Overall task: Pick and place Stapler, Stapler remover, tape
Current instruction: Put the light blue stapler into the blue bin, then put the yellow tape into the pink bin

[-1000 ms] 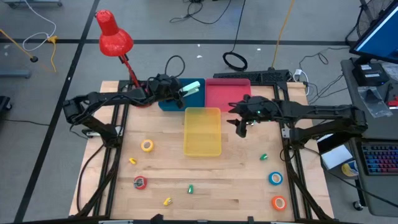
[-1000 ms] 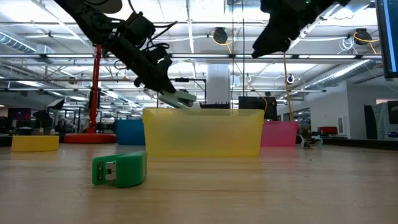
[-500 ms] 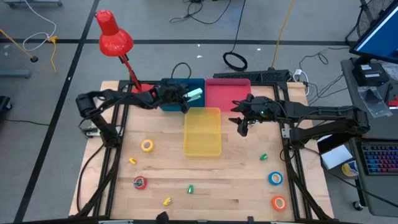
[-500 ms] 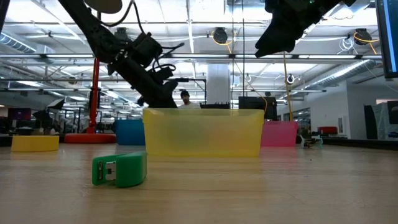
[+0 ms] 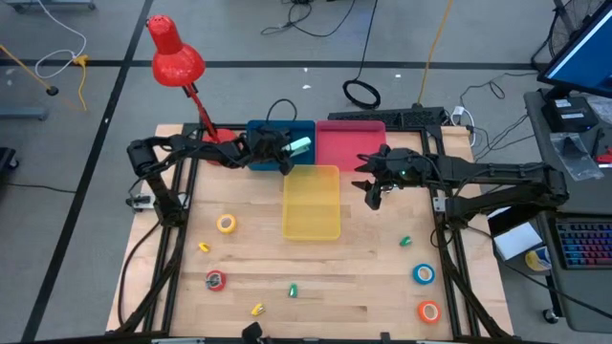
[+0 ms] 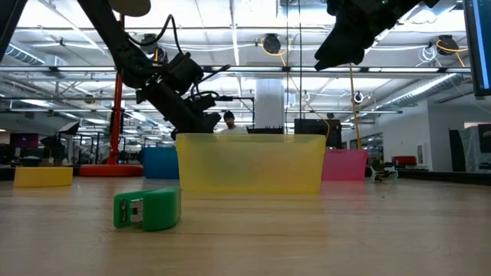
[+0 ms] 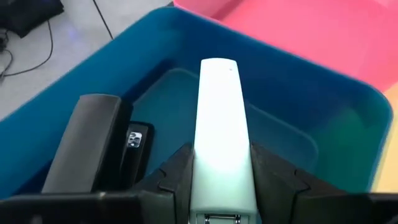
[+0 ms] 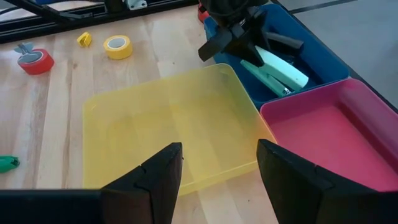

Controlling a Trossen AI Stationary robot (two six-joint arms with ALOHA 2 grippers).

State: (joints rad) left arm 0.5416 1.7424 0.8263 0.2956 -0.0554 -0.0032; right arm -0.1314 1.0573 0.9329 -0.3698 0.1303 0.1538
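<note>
A mint-green stapler (image 5: 299,145) is in my left gripper (image 5: 285,149), which is shut on it low inside the blue bin (image 5: 308,128) at the table's far side. A black stapler (image 7: 87,143) lies on that bin's floor beside it. My right gripper (image 5: 373,196) hovers open just right of the yellow bin (image 5: 311,201), touching nothing. Tape rolls lie flat on the table: yellow (image 5: 226,224), red (image 5: 216,280), blue (image 5: 424,274), orange (image 5: 428,311). Small green (image 5: 294,289) and yellow (image 5: 256,309) stapler removers lie near the front. My left gripper pinches the mint-green stapler by its two long sides (image 7: 205,168), one finger (image 7: 177,171) on each side. The fingers come from the table's left, slanting down, and lie along the stapler. Its free end (image 8: 297,79) points toward the pink bin; whether it touches the bin floor I cannot tell.
The pink bin (image 5: 349,148) stands right of the blue one, the yellow bin in front of both. A red desk lamp (image 5: 175,53) rises at the far left corner. Another green remover (image 5: 405,242) lies near the right arm. Bare wood shows between the front items.
My left gripper has gone down with the mint-green stapler into the blue bin; in the low view the stapler has sunk out of sight behind the yellow bin. The gripper stays shut on it.
</note>
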